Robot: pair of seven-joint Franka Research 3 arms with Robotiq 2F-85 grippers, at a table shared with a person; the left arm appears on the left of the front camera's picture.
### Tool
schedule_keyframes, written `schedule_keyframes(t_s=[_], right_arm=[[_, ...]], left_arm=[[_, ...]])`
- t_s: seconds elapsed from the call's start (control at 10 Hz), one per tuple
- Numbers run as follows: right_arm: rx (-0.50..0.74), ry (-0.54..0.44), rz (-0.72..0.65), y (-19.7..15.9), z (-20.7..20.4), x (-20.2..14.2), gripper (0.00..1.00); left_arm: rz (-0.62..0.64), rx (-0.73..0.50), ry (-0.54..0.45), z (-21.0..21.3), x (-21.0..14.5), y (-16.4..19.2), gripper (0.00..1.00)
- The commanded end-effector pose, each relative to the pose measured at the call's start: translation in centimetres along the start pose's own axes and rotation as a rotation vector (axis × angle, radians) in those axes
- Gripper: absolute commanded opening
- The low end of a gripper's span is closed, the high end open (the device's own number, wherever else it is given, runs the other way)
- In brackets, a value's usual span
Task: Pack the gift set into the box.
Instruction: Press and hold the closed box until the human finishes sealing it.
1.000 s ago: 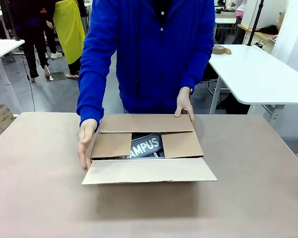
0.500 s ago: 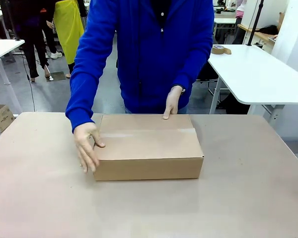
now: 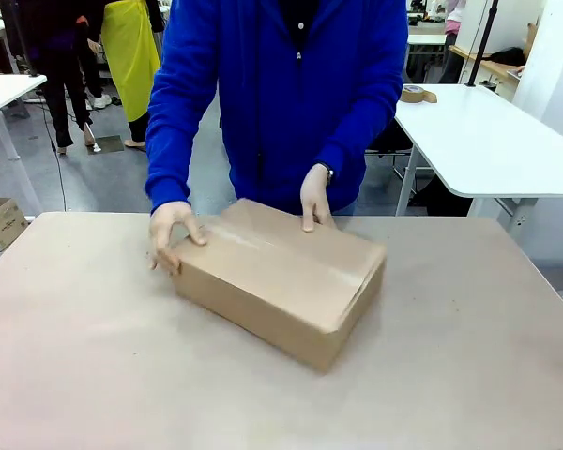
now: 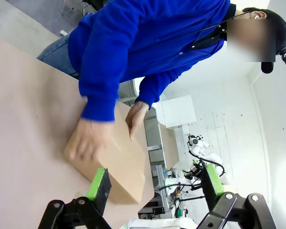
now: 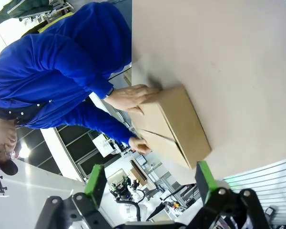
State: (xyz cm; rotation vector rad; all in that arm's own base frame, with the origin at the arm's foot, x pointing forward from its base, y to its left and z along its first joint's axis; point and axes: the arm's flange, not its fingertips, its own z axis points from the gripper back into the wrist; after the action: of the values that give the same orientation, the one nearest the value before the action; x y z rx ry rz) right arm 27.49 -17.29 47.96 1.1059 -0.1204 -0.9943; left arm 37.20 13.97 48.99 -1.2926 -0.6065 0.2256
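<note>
The box (image 3: 281, 277) lies in the middle of the brown table with all its flaps folded shut, turned at an angle. A person in a blue top holds it, one hand (image 3: 172, 234) on its left end, the other hand (image 3: 315, 197) on its far edge. The gift set is hidden inside. The box (image 4: 117, 164) lies ahead of my left gripper (image 4: 155, 181), which is open and holds nothing. My right gripper (image 5: 150, 183) is also open and bare, well away from the box (image 5: 174, 126).
The brown table (image 3: 469, 375) has bare surface all around the box. A white table (image 3: 488, 141) with a roll of tape (image 3: 415, 94) stands behind at the right. A small carton (image 3: 0, 222) sits on the floor at the far left.
The person folded the open flaps shut, hiding the grey item inside, then turned the shut box to an angle. One hand is on its left end, the other on its far edge.
</note>
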Motion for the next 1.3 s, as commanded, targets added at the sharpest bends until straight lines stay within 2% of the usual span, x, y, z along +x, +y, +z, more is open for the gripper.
schedule_keyframes(t_s=[0.0,0.5,0.6,0.7,0.8,0.9,1.0,1.1,1.2], right_arm=[[0.028,0.006,0.02,0.1,-0.2,0.0,1.0],[0.028,0.006,0.02,0.1,-0.2,0.0,1.0],[0.005,0.001,-0.001,0.0,0.0,0.0,1.0],[0.02,0.093,0.085,1.8,-3.9,-1.2,1.0],[0.066,0.207,0.216,3.4,-8.7,-3.7,1.0],[0.123,0.368,0.336,4.2,-13.5,-6.8,1.0],[0.227,0.547,0.44,4.1,-17.8,-9.4,1.0],[0.329,0.627,0.509,3.1,-19.8,-10.8,1.0],[0.384,0.671,0.583,1.4,-20.5,-11.4,1.0]], left_arm=[[0.004,-0.005,0.005,0.0,-0.3,0.0,1.0],[0.0,0.0,0.0,0.0,0.0,0.0,1.0],[-0.128,-0.152,0.213,-2.6,-0.7,-1.0,1.0],[-0.228,-0.28,0.406,-6.5,-1.7,-1.8,1.0],[-0.302,-0.382,0.502,-10.5,-2.8,-2.5,1.0],[-0.294,-0.615,0.644,-14.6,-4.9,-2.8,1.0],[-0.305,-0.671,0.632,-19.9,-8.0,-1.4,1.0],[-0.292,-0.659,0.618,-22.6,-9.6,0.7,1.0],[-0.303,-0.661,0.536,-23.0,-9.7,2.7,1.0]])
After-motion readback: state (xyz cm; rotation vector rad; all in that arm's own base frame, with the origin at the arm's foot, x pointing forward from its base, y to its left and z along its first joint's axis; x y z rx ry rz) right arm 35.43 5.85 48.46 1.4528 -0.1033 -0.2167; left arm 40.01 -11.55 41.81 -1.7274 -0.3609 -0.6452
